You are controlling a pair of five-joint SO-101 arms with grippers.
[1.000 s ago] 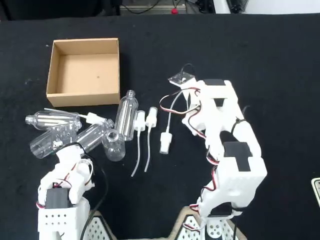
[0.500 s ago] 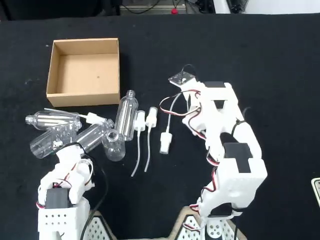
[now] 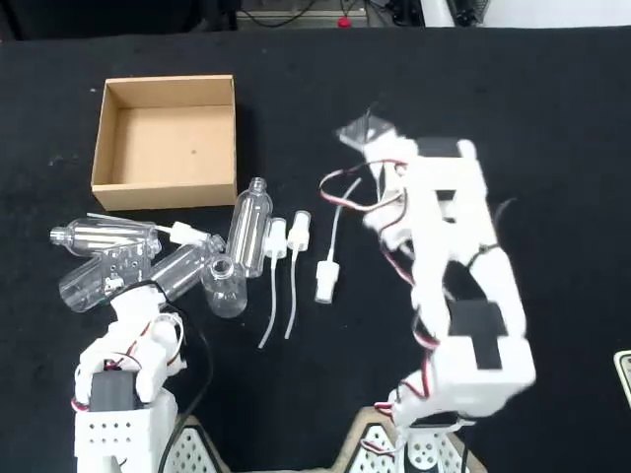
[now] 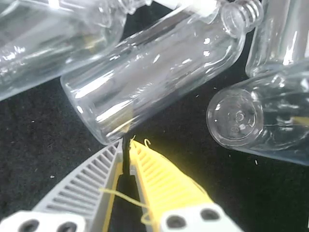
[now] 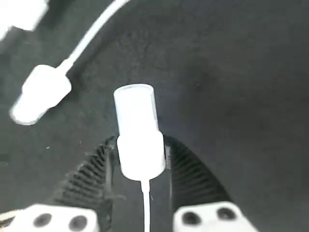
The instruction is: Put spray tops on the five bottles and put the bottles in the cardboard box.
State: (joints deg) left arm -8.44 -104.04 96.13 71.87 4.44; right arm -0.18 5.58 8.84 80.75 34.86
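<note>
Pinching spray top [image 5: 138, 130] in fingers of right gripper [image 5: 139, 145] | fingers of left gripper [image 4: 126, 152] pressed together at bottle [image 4: 154, 72] base, near cardboard box [image 3: 168, 138] | advise aligning tube [image 5: 144, 203] with neck [image 4: 240, 17] before lowering.

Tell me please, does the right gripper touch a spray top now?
Touching. In the right wrist view, the right gripper is closed on a spray top, with one finger pressed against each side of it.

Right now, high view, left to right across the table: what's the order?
far-left bottle → bottle with its neck toward the cardboard box → pair of spray tops → lone spray top → right end effector
</note>
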